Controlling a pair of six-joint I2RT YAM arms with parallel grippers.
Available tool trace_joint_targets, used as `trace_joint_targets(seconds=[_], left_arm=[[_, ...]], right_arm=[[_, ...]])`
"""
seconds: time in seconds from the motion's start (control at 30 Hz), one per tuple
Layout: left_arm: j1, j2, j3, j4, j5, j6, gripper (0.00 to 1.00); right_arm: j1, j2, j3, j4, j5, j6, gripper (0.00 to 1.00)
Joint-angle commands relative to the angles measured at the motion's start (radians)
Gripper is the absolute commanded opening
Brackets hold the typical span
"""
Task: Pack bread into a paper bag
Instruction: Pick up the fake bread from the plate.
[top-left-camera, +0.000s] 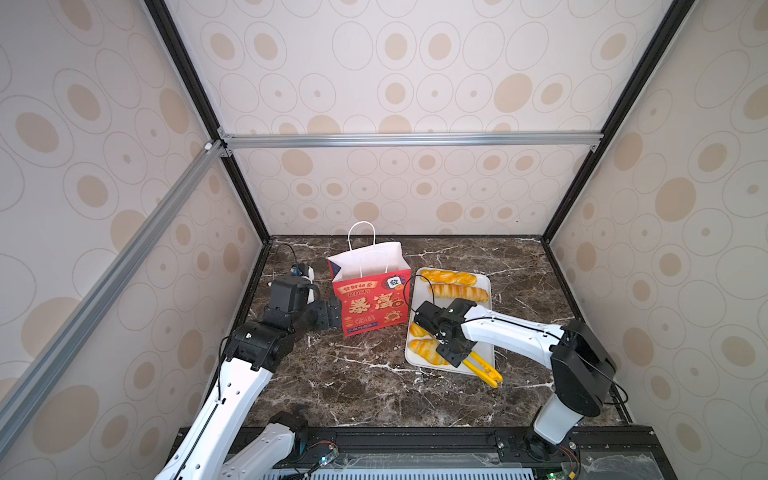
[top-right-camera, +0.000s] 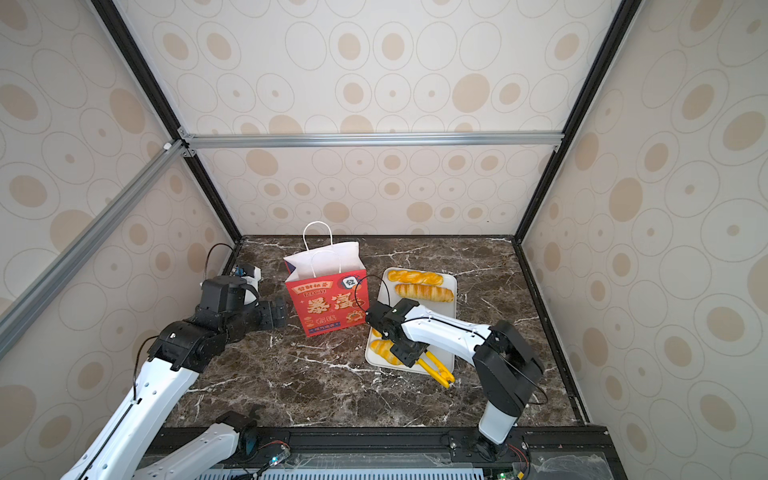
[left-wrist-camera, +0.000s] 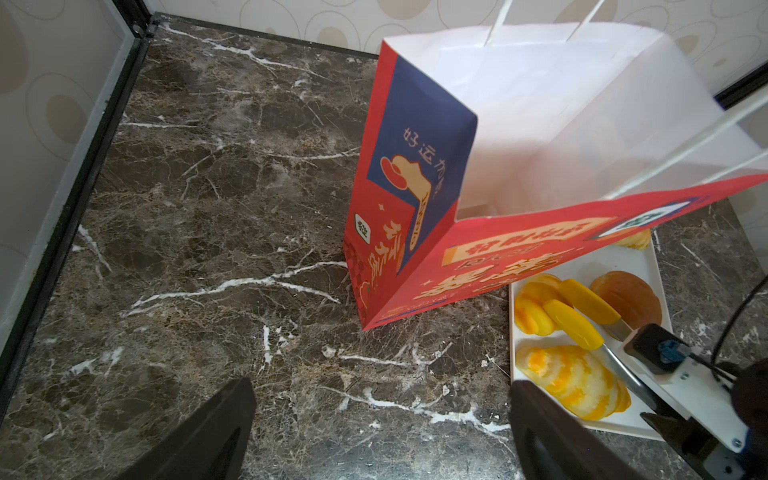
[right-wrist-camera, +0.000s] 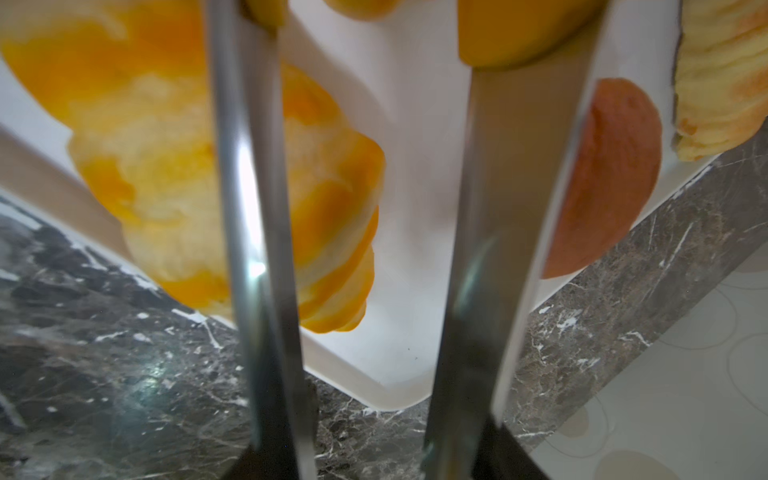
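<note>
The paper bag (top-left-camera: 372, 305) stands upright on the table (top-left-camera: 353, 374) with its top open and its white inside showing. The bread (top-left-camera: 459, 292) lies on the tray (top-left-camera: 484, 277), which sits just beside the bag on the right arm's side. Two long sticks (top-left-camera: 448, 277) lie at the tray's far end and a croissant (top-left-camera: 424, 349) at its near end. The left wrist view shows an oval roll (left-wrist-camera: 534, 309) and a round bun (left-wrist-camera: 627, 297) between them.

The right gripper (top-left-camera: 451, 353) is over the near end of the tray, closed partway on the tongs (top-left-camera: 484, 371), its jaws pressing the two metal arms. The yellow handle end projects past the tray's near edge. The yellow tips lie slightly apart over the oval roll; whether they pinch it cannot be told.

The left gripper (top-left-camera: 332, 311) is fully spread and holds nothing, raised and just beside the bag's side panel. Its fingers (left-wrist-camera: 216, 432) are clear of the bag.
</note>
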Motion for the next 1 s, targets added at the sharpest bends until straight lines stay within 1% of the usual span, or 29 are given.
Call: trace_joint_targets(seconds=[0.0,0.1,0.17,0.23,0.3,0.43,0.53,0.63,0.77,0.97], left_arm=[[0.006,-0.015,-0.001,0.007,-0.005,0.022,0.99],[0.006,-0.014,-0.001,0.007,-0.003,0.022,0.99],[0.006,-0.016,-0.001,0.007,-0.003,0.022,0.98],[0.007,-0.016,-0.001,0.007,-0.003,0.022,0.99],[0.006,-0.016,-0.001,0.007,-0.004,0.02,0.99],[0.006,-0.017,-0.003,0.007,-0.004,0.021,0.99],[0.006,-0.016,-0.003,0.01,-0.001,0.021,0.99],[0.006,-0.015,-0.003,0.008,-0.001,0.021,0.98],[0.006,-0.016,-0.003,0.008,-0.002,0.021,0.98],[0.006,-0.015,-0.003,0.01,0.0,0.021,0.99]], right_arm=[[0.007,0.006,0.027,-0.082,0.064,0.033,0.5],[0.007,0.0,0.024,-0.081,0.064,0.03,0.39],[0.007,-0.003,0.025,-0.081,0.064,0.023,0.36],[0.007,-0.006,0.024,-0.083,0.063,0.019,0.34],[0.007,-0.012,0.024,-0.084,0.061,0.012,0.29],[0.007,-0.024,0.026,-0.089,0.064,0.004,0.16],[0.007,-0.038,0.031,-0.094,0.073,0.0,0.1],[0.005,-0.054,0.039,-0.109,0.093,-0.001,0.07],[-0.008,-0.074,0.073,-0.146,0.135,-0.008,0.06],[-0.078,-0.109,0.207,-0.23,0.222,-0.055,0.07]])
